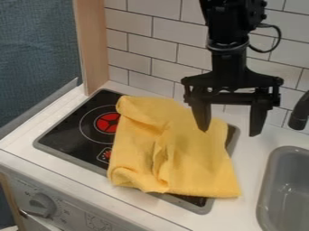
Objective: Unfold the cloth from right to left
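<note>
My gripper [229, 131] hangs above the back right part of the stove, its two fingers spread wide with nothing between them. Its left finger overlaps the upper right part of the yellow cloth [196, 158] in the camera view; whether it touches the cloth I cannot tell. The cloth lies bunched over the middle and right of the black stove top [66, 131], with raised folds along its centre and a rolled edge at the left. Its lower right corner extends past the stove top's edge onto the white counter.
At the right is a grey sink [265, 194] with a black faucet [298, 115] behind it. A tiled wall [136, 45] stands behind the counter, and a wooden post [93, 45] rises at the back left. A knob [42, 205] is on the front panel.
</note>
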Motion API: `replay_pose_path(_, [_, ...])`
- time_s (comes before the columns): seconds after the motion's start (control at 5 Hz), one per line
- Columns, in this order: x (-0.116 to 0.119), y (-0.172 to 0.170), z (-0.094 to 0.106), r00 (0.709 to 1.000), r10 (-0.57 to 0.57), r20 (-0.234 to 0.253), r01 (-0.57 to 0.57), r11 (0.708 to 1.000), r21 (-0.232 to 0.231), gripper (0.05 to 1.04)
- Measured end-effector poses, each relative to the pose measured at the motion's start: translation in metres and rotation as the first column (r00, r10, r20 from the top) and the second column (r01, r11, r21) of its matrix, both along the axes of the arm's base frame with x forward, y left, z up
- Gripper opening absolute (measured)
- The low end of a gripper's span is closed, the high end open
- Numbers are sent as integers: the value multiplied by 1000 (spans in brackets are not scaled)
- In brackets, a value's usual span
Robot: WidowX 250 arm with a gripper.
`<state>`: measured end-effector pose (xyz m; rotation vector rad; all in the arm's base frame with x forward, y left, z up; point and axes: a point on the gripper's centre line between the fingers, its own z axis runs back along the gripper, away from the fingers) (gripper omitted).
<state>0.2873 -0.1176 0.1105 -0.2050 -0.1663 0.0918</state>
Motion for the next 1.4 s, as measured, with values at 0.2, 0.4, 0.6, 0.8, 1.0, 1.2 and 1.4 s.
replay_pose_path(0.2, [-5,2,-8,1000,6,-30,-6,1000,9,998])
replay_pose_path(0.4, [-13,13,-5,998,46,-37,-46,999,17,998])
replay_pose_path(0.6, [-21,31,5,996,84,-24,-83,996,44,998])
replay_pose_path(0.8, [-29,51,9,990,143,-4,-142,987,71,998])
replay_pose_path(1.0, [-29,72,3,977,214,-11,-212,973,91,998])
replay_pose_path(1.2, [-19,89,-13,967,254,-31,-251,964,83,998])
replay_pose_path(1.4, [-8,88,-39,968,235,-91,-229,970,81,998])
